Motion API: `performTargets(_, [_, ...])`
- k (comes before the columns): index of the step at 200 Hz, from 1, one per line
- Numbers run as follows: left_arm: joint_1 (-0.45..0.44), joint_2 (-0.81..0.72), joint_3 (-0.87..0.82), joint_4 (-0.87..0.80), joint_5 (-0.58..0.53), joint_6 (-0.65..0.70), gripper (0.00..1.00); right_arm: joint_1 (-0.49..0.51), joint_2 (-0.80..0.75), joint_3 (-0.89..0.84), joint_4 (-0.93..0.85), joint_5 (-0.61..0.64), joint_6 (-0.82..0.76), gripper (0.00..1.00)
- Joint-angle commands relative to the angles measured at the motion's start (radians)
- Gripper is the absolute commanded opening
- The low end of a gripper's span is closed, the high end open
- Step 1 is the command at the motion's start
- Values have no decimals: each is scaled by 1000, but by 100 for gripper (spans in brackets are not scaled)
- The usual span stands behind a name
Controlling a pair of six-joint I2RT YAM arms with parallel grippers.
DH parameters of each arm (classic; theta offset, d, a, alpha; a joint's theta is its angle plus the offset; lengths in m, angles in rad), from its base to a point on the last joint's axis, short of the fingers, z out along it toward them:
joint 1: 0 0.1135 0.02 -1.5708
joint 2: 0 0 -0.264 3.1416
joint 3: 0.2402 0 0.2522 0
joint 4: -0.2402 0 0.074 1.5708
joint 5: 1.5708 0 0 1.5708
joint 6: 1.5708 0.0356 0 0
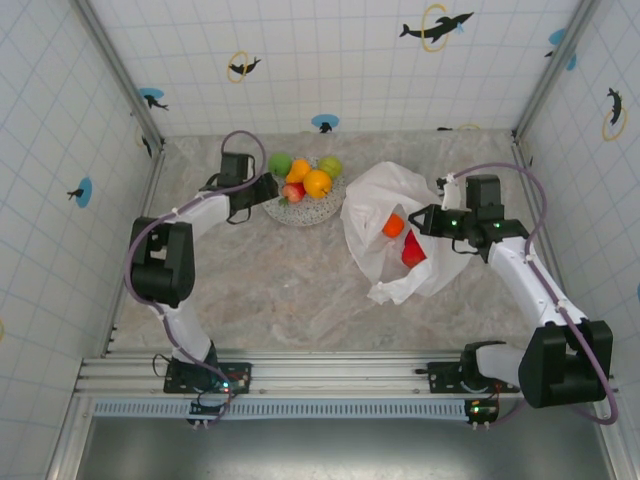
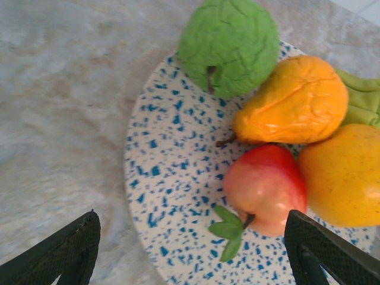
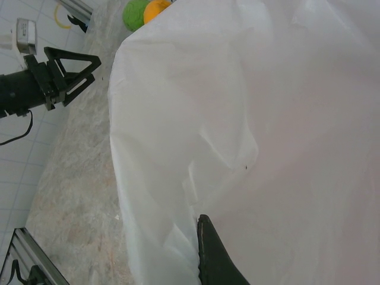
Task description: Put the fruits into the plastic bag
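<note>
White tiled walls with dolphin stickers close in a marbled grey counter. Just right of the plate lies the plastic bag, white and crinkled, with its mouth open upward. Inside it show an orange fruit and a red fruit. The plate is round, pale with blue speckles, and carries five fruits in a tight group: a green round fruit at its far left part, an orange pear next to it, a yellow fruit, a red apple with a green leaf on the near side, and a second green fruit at the far right. The left hand is at the left rim of the plate, released, its fingers wide apart. The red apple sits ahead of them, close to one finger; whether they touch cannot be told. The right hand is beyond the bag from the plate, clenched on the thin edge of the bag.
</note>
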Motion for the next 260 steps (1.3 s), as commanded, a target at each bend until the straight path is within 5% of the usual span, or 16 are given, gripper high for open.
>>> performTargets(1, [6,34,36,19,128,49,82,8,10,45,-22,12,-21,0])
performTargets(135, [-3,203,124,80,338,31,81,14,16,53,-33,28,-28,0])
performTargets(260, [-13,286,175,83,371,12,69,13,17,49,-45,45,-43,0])
